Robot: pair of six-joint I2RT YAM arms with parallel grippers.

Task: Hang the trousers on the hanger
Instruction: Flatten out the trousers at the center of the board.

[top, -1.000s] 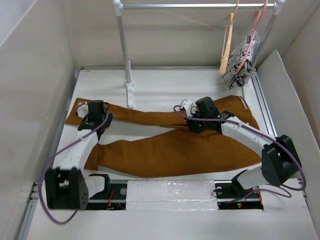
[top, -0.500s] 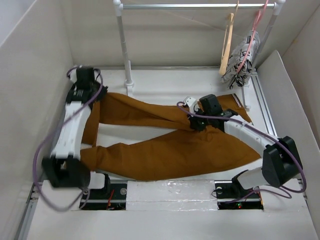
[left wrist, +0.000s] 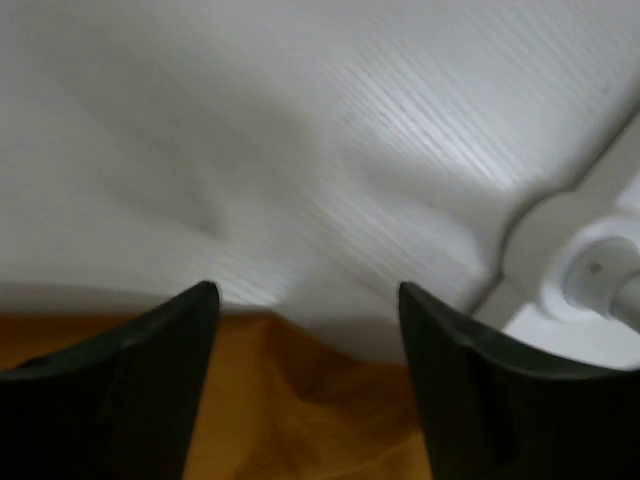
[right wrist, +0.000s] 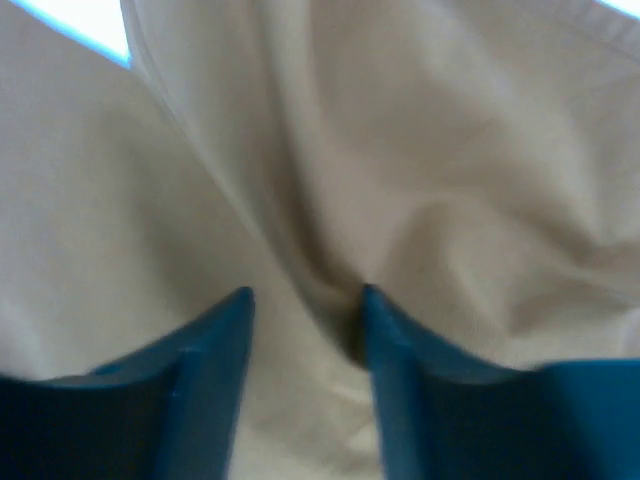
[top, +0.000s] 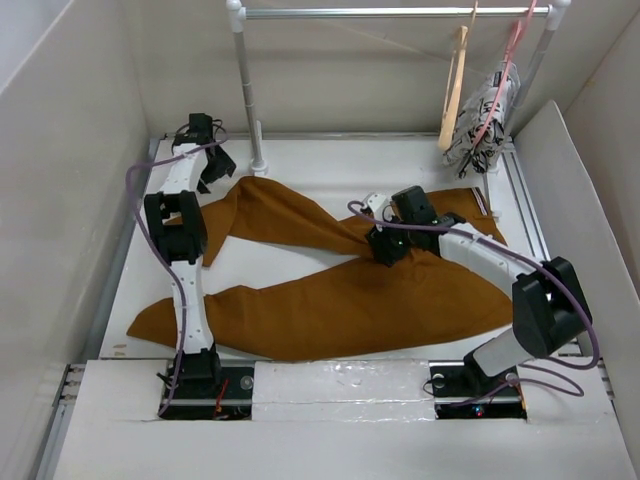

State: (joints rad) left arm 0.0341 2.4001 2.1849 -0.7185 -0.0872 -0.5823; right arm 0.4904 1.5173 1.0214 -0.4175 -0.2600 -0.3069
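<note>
The rust-brown trousers point(top: 330, 290) lie spread over the middle of the table, one leg drawn up toward the back left. My left gripper point(top: 213, 172) is stretched to the back left corner, just past that leg's end. In the left wrist view the left gripper point(left wrist: 305, 295) is open, with the trousers' edge point(left wrist: 300, 400) lying loose below it. My right gripper point(top: 383, 250) hovers low over the crotch; the right wrist view shows the right gripper point(right wrist: 306, 295) open over creased cloth point(right wrist: 420, 180). The tan wooden hanger point(top: 457, 85) hangs on the rail at the back right.
A white clothes rack stands at the back: rail point(top: 390, 12), left post point(top: 247, 90), and foot point(top: 259, 162) point(left wrist: 590, 270) close to my left gripper. A pink hanger with black-and-white patterned cloth point(top: 488, 115) hangs beside the wooden one. Tall pale walls close in both sides.
My left arm swung farther back to the back left corner, dragging a trouser leg with it, then opened and let go. The right gripper opened over the crotch.
</note>
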